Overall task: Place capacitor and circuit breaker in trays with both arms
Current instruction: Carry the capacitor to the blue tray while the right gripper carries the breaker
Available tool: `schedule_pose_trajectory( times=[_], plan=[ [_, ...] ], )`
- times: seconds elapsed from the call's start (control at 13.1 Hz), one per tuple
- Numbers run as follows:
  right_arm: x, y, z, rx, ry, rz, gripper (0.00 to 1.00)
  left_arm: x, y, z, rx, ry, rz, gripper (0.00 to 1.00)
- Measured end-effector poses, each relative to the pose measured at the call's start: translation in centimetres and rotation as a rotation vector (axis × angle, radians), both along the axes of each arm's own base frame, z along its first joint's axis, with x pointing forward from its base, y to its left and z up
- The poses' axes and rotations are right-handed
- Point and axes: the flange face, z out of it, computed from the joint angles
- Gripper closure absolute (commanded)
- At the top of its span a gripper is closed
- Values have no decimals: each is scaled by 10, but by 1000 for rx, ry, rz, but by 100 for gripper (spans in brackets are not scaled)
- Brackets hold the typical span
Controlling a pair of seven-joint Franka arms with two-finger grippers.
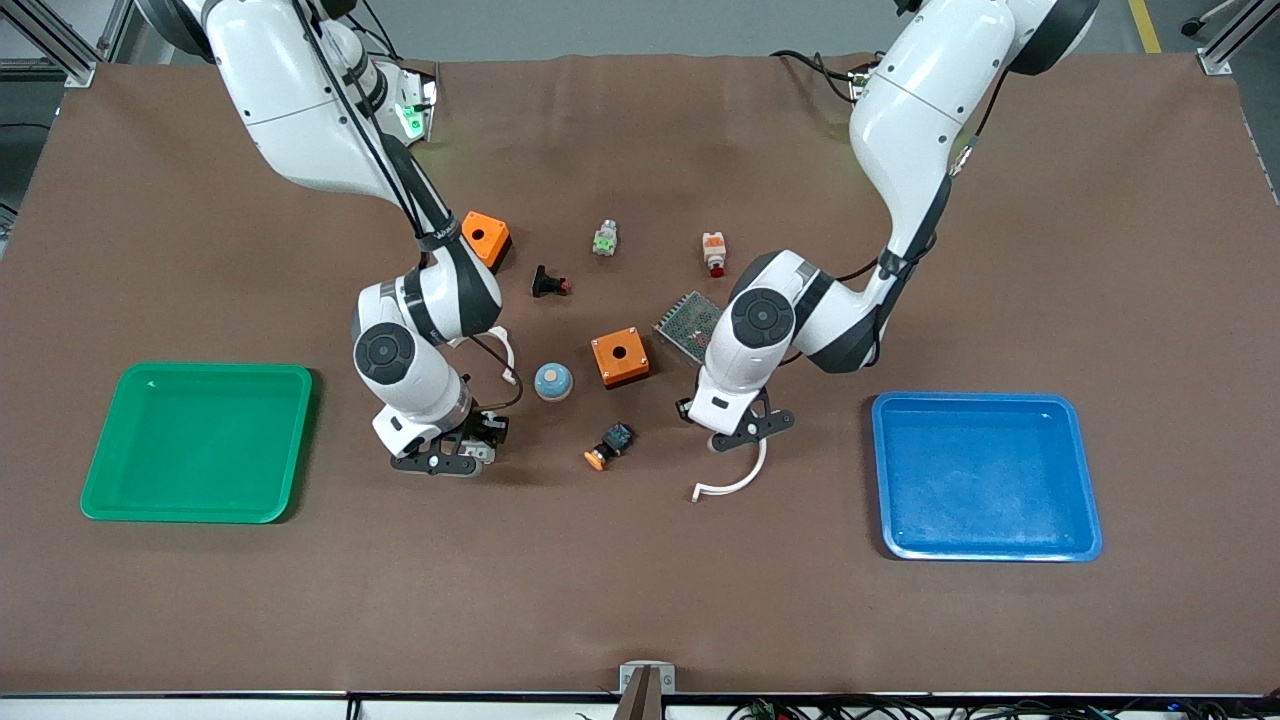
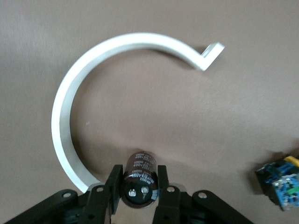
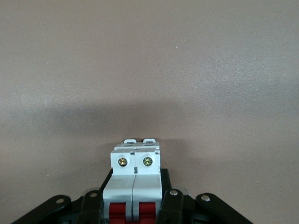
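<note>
In the left wrist view my left gripper (image 2: 138, 177) is shut on the capacitor (image 2: 141, 164), a small black cylinder with two silvery terminals on its end. In the front view this gripper (image 1: 738, 432) is low over the mat, beside the blue tray, and hides the capacitor. In the right wrist view my right gripper (image 3: 134, 186) is shut on the circuit breaker (image 3: 135, 163), a white block with red toggles. In the front view this gripper (image 1: 450, 458) is low over the mat, beside the green tray.
A white curved strip (image 1: 735, 482) lies under the left gripper, also in the left wrist view (image 2: 65, 121). The green tray (image 1: 200, 368) is at the right arm's end, the blue tray (image 1: 975, 399) at the left arm's. Two orange boxes (image 1: 619, 357), a blue-black part (image 1: 610, 445) and a mesh unit (image 1: 688, 325) lie mid-table.
</note>
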Motion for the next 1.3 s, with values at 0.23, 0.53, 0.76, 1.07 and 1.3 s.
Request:
schedule_pose_trajectory(
  times=[0.23, 0.53, 0.76, 1.07, 1.3],
  plan=[
    [5, -11, 2, -17, 20, -6, 100, 12, 5, 49, 56, -45, -30, 100],
    [36, -70, 34, -45, 59, -31, 100, 34, 35, 114, 98, -63, 0, 100],
    [57, -147, 67, -78, 60, -79, 100, 49, 80, 141, 151, -29, -57, 100],
    [61, -280, 73, -127, 72, -58, 100, 64, 139, 161, 203, 22, -188, 100],
    [47, -361, 64, -123, 104, -74, 100, 76, 191, 162, 229, 83, -273, 100]
  ],
)
